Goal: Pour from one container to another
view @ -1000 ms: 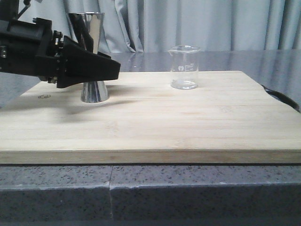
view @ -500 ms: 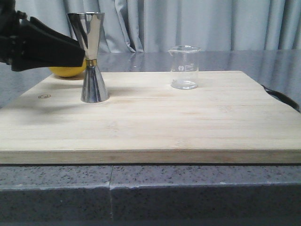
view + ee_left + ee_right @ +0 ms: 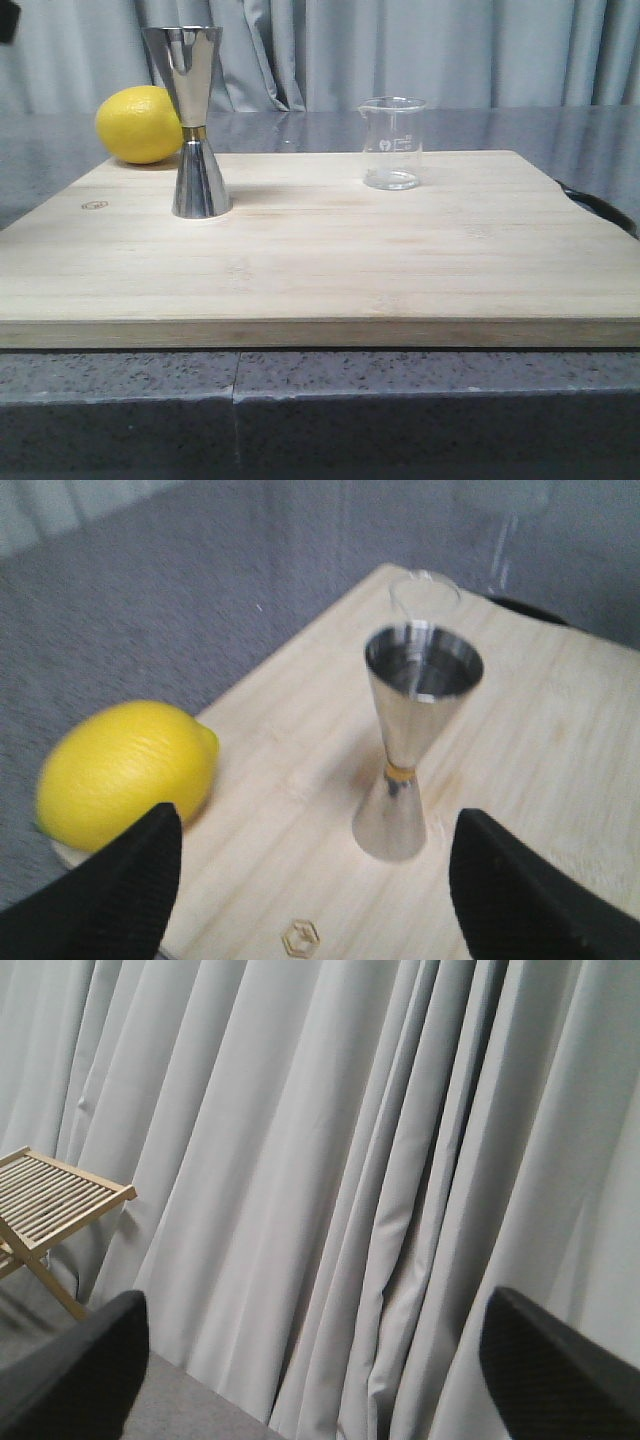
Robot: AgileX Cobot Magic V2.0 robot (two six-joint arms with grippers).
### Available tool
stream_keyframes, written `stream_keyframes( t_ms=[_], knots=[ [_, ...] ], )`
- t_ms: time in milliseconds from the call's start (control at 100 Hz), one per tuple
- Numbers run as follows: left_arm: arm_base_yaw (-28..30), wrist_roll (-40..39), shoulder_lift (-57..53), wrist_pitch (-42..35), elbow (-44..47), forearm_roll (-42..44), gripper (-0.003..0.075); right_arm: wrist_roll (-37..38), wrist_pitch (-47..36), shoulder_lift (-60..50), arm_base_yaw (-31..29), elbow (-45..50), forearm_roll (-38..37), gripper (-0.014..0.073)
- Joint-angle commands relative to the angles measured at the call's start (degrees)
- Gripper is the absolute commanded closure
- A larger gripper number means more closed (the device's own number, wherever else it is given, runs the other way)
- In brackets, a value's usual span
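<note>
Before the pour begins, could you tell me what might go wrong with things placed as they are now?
The jigger is tall on a narrow base, so a nudge from a claw could tip it. Its mouth is small, so liquid from the beaker could spill onto the wooden board. The lemon lies close beside the jigger and may crowd the open left claw.

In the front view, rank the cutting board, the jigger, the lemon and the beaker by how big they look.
1. cutting board, by far the largest.
2. steel jigger, the tallest item on it.
3. lemon and glass beaker: too close to rank; both sit farther back than the jigger.
</note>
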Motion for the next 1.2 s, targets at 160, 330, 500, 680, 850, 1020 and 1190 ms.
stream_keyframes(
  t_ms=[160,330,500,680,850,1020,1190],
  knots=[
    [11.48,-2.15,-14.2,1.37,-1.47,-20.79,0.0249,-9.87,6.73,-2.95,-4.99,-1.39,10.59,-0.0011],
    [13.51,-5.28,-14.87,-8.12,-2.84,-29.03,0.0257,-13.85,12.71,-7.57,-13.43,-1.39,15.15,-0.0011],
    [9.14,-6.76,-14.98,-13.85,-5.66,-29.03,0.0285,-13.85,21.06,-13.19,-23.77,-1.39,15.98,-0.0011],
    [-1.41,-8.63,-16.09,-25.31,-8.31,-28.91,0.0321,-13.85,23.97,-16.81,-28.9,-1.39,15.98,-0.0011],
    [-6.94,-7.84,-22.17,-39.57,-7.91,-20.65,0.0365,-13.85,28.05,-18.98,-29.01,-1.39,15.98,-0.0011],
    [-7.33,-8.12,-33.39,-48.38,-4.28,-20.16,0.0436,-13.85,32.15,-22.34,-28.9,-1.39,15.98,-0.0011],
    [-7.33,-8.12,-44.39,-50.21,1.55,-20.45,0.0461,-13.44,33.31,-28.61,-26.75,-1.39,15.98,-0.0011]
  ],
)
